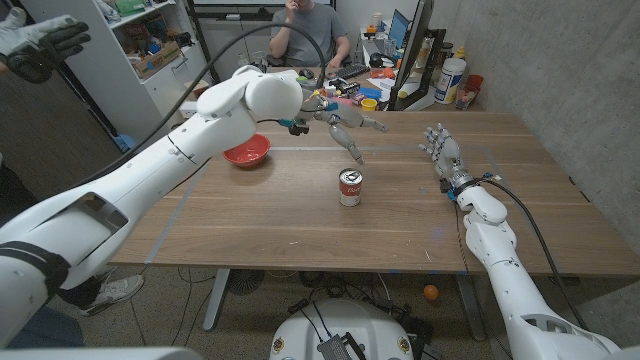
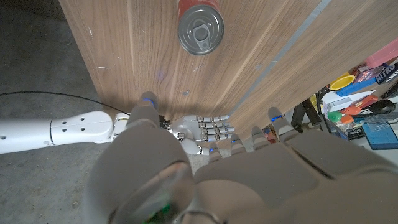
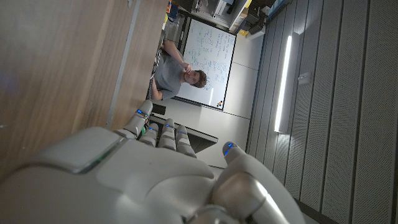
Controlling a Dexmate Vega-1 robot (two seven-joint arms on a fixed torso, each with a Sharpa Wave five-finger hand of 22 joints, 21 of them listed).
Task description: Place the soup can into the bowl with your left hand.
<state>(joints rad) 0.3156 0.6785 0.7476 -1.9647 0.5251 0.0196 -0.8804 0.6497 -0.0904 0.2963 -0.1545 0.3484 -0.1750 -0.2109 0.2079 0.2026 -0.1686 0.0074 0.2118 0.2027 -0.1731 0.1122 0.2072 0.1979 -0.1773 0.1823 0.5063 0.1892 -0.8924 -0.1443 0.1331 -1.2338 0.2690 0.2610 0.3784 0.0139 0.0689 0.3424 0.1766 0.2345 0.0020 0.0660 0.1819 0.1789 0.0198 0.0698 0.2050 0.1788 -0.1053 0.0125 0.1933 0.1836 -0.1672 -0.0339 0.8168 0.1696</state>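
A soup can [image 1: 350, 187] with a red and white label stands upright near the middle of the table. Its pull-tab lid shows in the left wrist view [image 2: 200, 27]. A red bowl [image 1: 247, 152] sits on the table's far left part. My left hand [image 1: 345, 128] hovers above the table just beyond the can, fingers spread and empty; its palm fills the lower part of the left wrist view [image 2: 236, 174]. My right hand [image 1: 443, 155] hovers above the table's right side, fingers apart, holding nothing; it also appears past the left hand [image 2: 202, 130].
The wooden table [image 1: 300, 220] has a tape line running across it. A person sits behind the far edge at a cluttered desk [image 1: 355, 85]. Shelving stands at the back left, and a gloved hand [image 1: 40, 45] shows at the top left corner.
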